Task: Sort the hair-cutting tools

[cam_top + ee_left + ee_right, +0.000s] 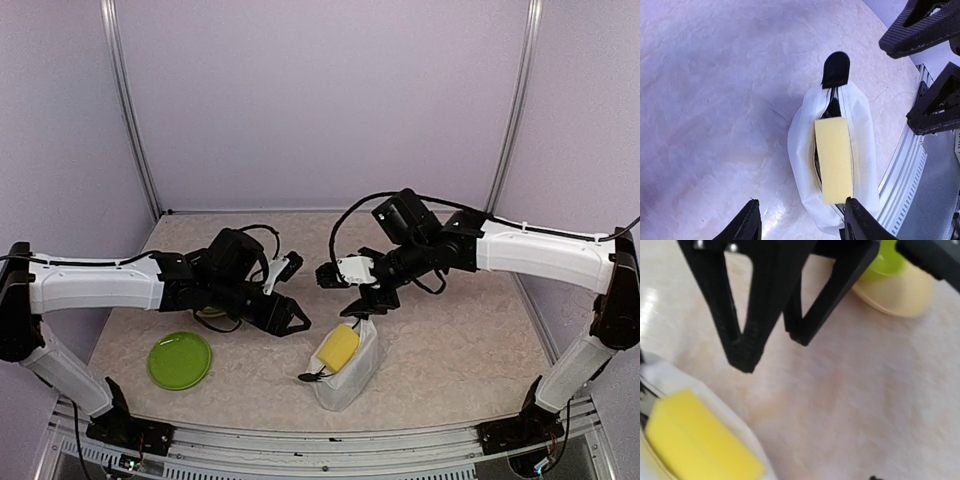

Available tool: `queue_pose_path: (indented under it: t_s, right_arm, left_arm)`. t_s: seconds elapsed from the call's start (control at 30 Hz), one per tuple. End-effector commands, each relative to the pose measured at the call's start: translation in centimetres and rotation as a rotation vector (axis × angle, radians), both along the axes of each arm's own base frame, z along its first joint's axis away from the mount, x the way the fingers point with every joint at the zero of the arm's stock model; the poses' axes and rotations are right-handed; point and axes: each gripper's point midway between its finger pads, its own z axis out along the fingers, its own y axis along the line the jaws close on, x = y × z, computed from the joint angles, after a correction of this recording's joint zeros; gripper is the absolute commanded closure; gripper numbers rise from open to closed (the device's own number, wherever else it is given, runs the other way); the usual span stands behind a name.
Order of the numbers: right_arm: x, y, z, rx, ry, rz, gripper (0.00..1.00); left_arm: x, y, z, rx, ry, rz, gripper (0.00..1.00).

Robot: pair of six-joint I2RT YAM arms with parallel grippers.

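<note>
A green plate (180, 360) lies at lower left on the beige counter (460, 340). At lower centre, a white pouch (356, 380) holds a yellow block (338, 349).

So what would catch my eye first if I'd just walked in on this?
Probably the bright yellow block poking out of the open white pouch, near the front middle of the table. The left pincer and right pincer, both black and open, hang close over it from either side. A lime-green plate lies at the front left.
</note>
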Motion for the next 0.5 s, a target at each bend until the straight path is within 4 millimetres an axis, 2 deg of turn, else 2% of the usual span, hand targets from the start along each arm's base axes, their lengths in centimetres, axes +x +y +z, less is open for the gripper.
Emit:
queue_pose_path:
  t_s: [0.0, 0.07, 0.13, 0.17, 0.27, 0.47]
  right_arm:
    - [-2.7, -0.2, -3.7, -0.109, 0.255, 0.112, 0.39]
    - [-2.7, 0.2, -4.9, -0.149, 0.299, 0.131, 0.37]
    - [-2.7, 0.6, -5.8, -0.188, 0.342, 0.151, 0.36]
    - [-2.7, 0.7, -6.5, -0.205, 0.361, 0.162, 0.35]
    - [-2.6, 0.9, -8.0, -0.248, 0.385, 0.171, 0.34]
    - [-2.6, 0.6, -9.7, -0.278, 0.375, 0.179, 0.35]
  left_arm:
    - [-2.5, 1.7, -1.8, 0.003, 0.167, 0.172, 0.42]
    - [-3.6, 2.4, -2.5, -0.01, 0.237, 0.25, 0.41]
    - [-5.3, 2.1, -3.4, -0.061, 0.33, 0.258, 0.41]
    - [-5.7, 1.7, -3.1, -0.1, 0.363, 0.26, 0.41]
    - [-7.5, 1.3, -4.1, -0.139, 0.477, 0.246, 0.41]
    - [-9.4, -0.8, -5.0, -0.238, 0.648, 0.16, 0.45]
